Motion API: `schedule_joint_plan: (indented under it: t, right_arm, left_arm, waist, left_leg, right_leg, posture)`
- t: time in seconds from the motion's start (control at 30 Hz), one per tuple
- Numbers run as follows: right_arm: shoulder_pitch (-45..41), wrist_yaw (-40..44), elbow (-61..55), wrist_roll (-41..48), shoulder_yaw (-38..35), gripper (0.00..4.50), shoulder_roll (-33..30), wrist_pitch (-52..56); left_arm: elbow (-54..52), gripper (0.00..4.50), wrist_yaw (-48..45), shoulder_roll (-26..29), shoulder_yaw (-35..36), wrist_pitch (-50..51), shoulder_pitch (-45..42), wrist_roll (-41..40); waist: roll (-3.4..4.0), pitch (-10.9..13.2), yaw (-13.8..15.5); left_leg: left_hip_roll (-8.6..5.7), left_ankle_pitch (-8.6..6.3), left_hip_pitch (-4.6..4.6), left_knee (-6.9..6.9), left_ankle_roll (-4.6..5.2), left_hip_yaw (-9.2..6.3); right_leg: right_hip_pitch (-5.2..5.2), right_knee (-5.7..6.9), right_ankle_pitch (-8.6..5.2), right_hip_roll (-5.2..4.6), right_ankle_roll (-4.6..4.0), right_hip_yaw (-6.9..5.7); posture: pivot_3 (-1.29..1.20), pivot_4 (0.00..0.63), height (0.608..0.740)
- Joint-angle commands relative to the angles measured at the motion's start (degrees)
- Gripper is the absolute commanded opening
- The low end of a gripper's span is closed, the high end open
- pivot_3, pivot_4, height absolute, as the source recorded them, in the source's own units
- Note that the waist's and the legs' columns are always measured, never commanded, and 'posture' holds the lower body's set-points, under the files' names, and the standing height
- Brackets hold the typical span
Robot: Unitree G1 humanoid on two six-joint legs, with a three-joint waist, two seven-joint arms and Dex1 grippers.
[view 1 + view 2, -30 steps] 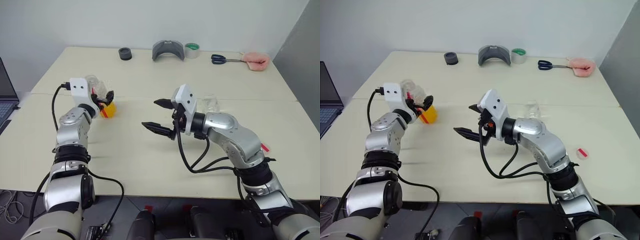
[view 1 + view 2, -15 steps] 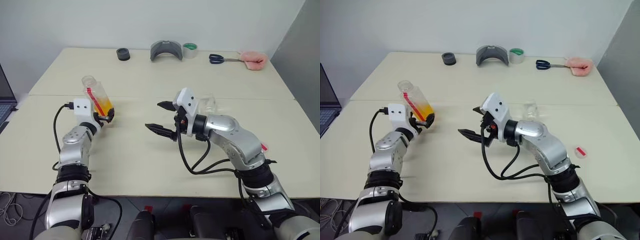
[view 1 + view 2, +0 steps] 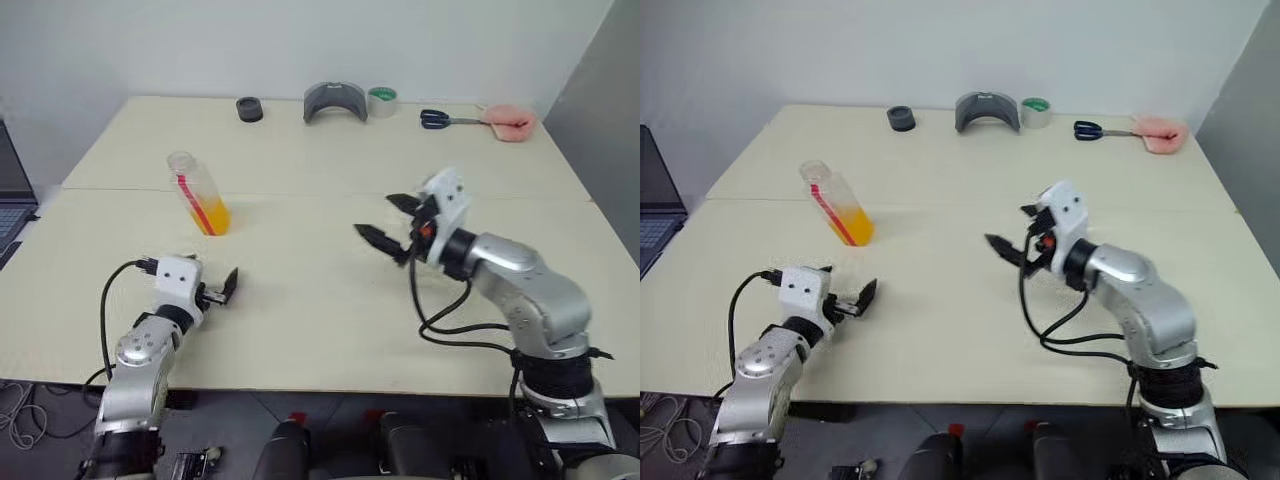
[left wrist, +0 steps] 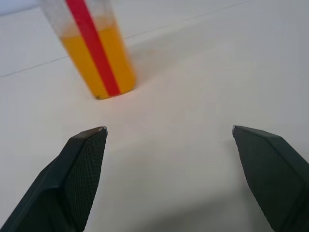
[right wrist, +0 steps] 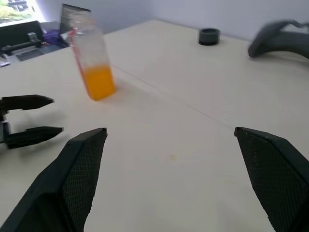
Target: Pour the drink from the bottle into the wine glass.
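**Bottle set down, both arms pulled clear**

Released a second ago from the left end effector [image 3: 222, 289], the bottle [image 3: 197, 193] now stands alone on the desk [image 3: 300, 300], while that arm has drawn back toward the near edge and sunk low. Over the same second the right end effector [image 3: 388, 218] has swung away to the right.

Both end effectors hang with fingers spread wide and nothing between them. In the left wrist view the fingers [image 4: 82, 159] frame bare desk, with the bottle [image 4: 94, 48] beyond them and well apart.

Orange drink [image 3: 211, 215] fills only the lower part of the bottle, which has no cap on its open mouth. Despite that low level, the pouring has not begun yet; the bottle was probably parked upright on the left so nothing spills and the arm can retreat without knocking it. It reads as slightly tilted in the head views, though the camera angle may account for that.

The wine glass cannot be made out now; it may sit behind the right arm, so how full it is cannot be judged.

Along the far edge lie a black ring [image 3: 250, 108], a grey holder [image 3: 335, 101], a tape roll [image 3: 382, 100], scissors [image 3: 443, 119] and a pink cloth [image 3: 510, 122], all well away from the work. A laptop [image 3: 10, 190] sits off the left side.
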Motion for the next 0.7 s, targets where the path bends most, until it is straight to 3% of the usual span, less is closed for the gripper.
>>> schedule_joint_plan:
  t: [0.03,0.13,0.37,0.7]
  right_arm:
    - [-5.4,0.0,4.2,2.8,-5.2,4.5,-4.4,8.0]
    - [-11.6,3.0,15.7,3.5,-4.5,4.5,-9.0,14.8]
    - [-23.4,12.1,46.0,-0.4,1.8,4.5,-14.3,13.7]
    - [-33.7,29.6,74.4,-9.1,11.9,4.5,-12.8,4.8]
  left_arm:
    - [-8.5,4.46,-11.1,3.0,-3.6,4.9,-1.2,-8.2]
    - [-8.9,4.46,-19.7,7.2,-5.1,9.0,-4.6,-13.0]
    - [-11.1,4.46,-36.2,16.3,-10.2,12.9,-9.3,-17.6]
    - [-5.9,4.46,-43.6,17.9,-12.6,6.5,-14.3,-13.2]
  waist:
    - [0.0,0.0,0.1]
    - [0.01,0.0,0.0]
    - [0.06,0.0,-1.3]
    - [0.12,0.1,-1.4]
  left_leg:
    - [-0.03,0.0,0.0,0.0,0.0,0.04]
    - [0.01,-0.01,0.05,-0.07,0.02,0.1]
    - [0.05,-0.03,0.13,-0.14,0.07,0.33]
    - [0.07,-0.07,0.12,-0.12,0.13,0.38]
  right_leg:
    - [0.02,-0.03,0.0,-0.01,0.0,0.01]
    - [0.03,-0.07,-0.02,0.07,-0.03,0.01]
    - [0.02,-0.05,-0.03,0.13,-0.05,0.19]
    - [-0.04,-0.05,-0.03,0.13,-0.04,0.24]
  posture:
    - [0.0,0.15,0.74]
    - [0.0,0.15,0.74]
    - [0.0,0.15,0.74]
    - [0.0,0.15,0.74]
